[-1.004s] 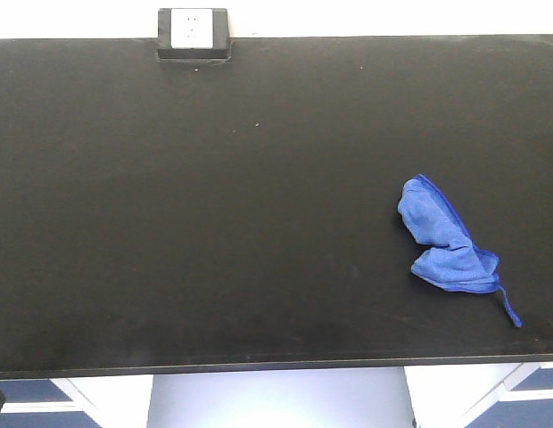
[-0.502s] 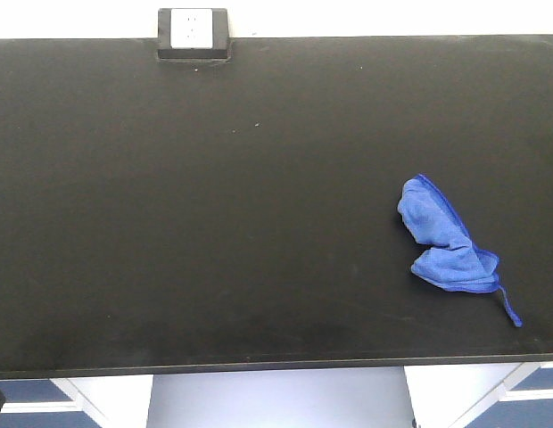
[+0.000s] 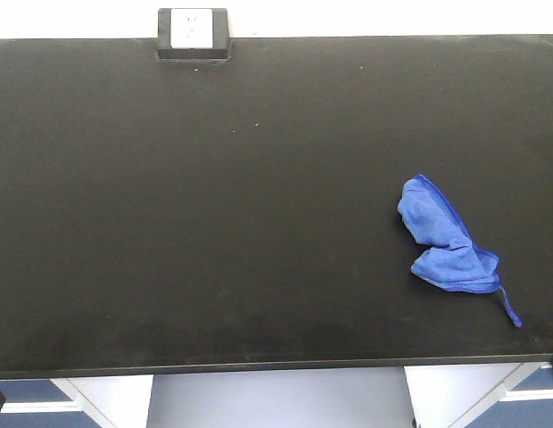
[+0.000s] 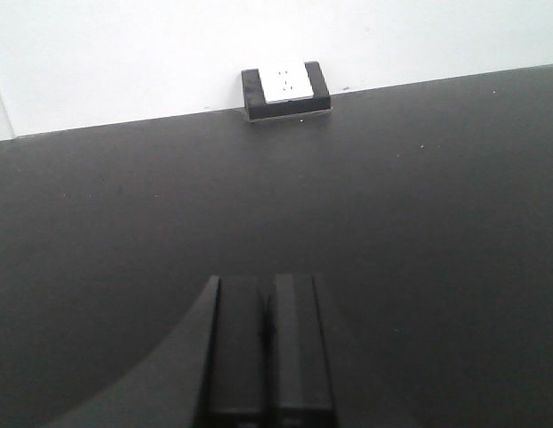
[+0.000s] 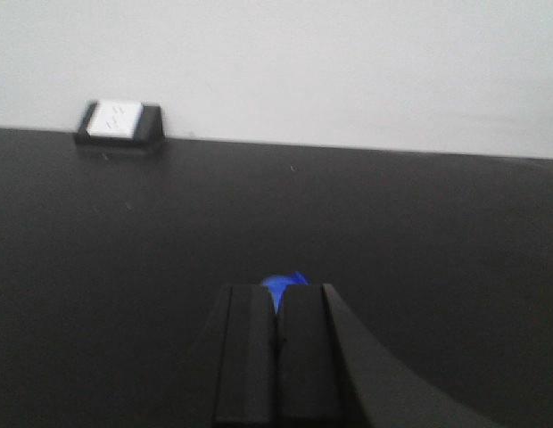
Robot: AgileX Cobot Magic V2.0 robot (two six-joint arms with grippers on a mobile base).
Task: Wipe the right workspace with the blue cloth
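Note:
The blue cloth (image 3: 441, 241) lies bunched on the right part of the black benchtop, the right workspace (image 3: 214, 205), with its thin loop trailing toward the front edge. Nothing touches it in the front view, where neither gripper's fingers show. In the right wrist view my right gripper (image 5: 276, 293) is shut and empty, high over the bench, and a bit of the blue cloth (image 5: 281, 282) peeks out just beyond its tips. My left gripper (image 4: 268, 285) is also shut and empty over bare black benchtop (image 4: 419, 232).
A small black box with a white socket face (image 3: 193, 33) sits at the bench's back edge against the white wall, also seen as the socket box (image 4: 286, 87) and the socket box (image 5: 119, 123). White and blue cabinet fronts (image 3: 491, 392) stand below the front edge.
The cloth has not moved. A dark sliver at the right edge mid-height is gone, and one now shows at the lower right edge.

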